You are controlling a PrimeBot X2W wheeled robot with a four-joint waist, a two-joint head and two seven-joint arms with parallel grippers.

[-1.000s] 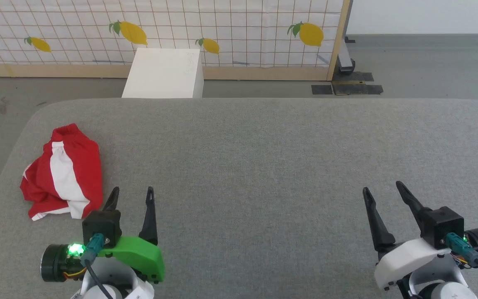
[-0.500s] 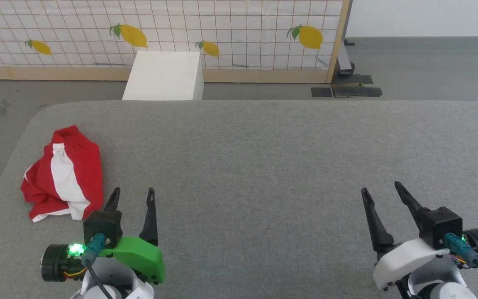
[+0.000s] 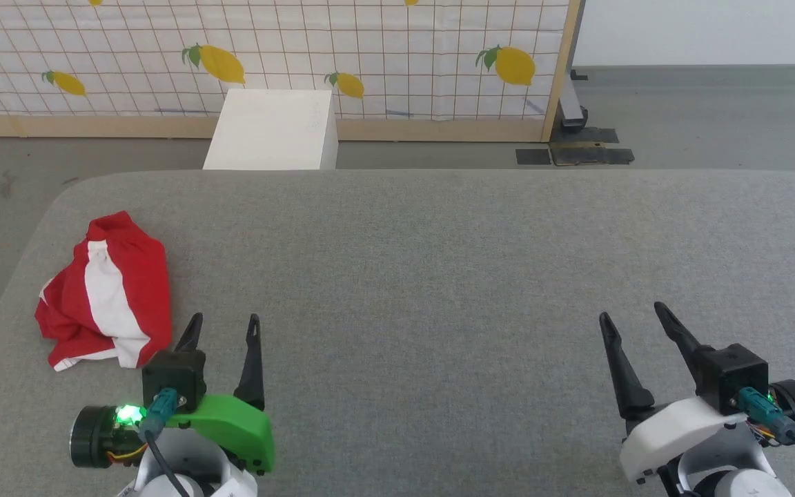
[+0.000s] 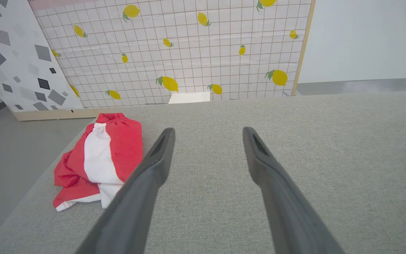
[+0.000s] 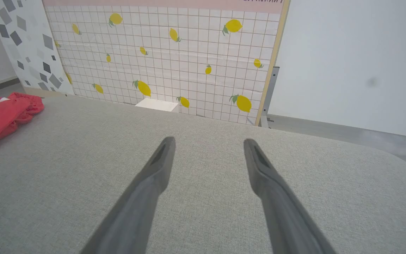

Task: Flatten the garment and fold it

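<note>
One red garment (image 3: 104, 290) w/ white stripe lies crumpled at approx 9 o'clock on the grey desk (image 3: 439, 276), near its left edge. Left fingers (image 3: 252, 366) spread, empty, just beside it at its 4 o'clock. Right fingers (image 3: 622, 373) spread, empty, well apart at desk's 4 o'clock. White box (image 3: 270, 131) & lemon-print panel (image 3: 370, 55) beyond at 12.

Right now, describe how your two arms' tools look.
Left tool: two long tapering dark fingers, bright green shell, black block with teal plug and dark cable, green light. Right tool: same fingers, white shell, black block, teal plug, dark cable.
</note>
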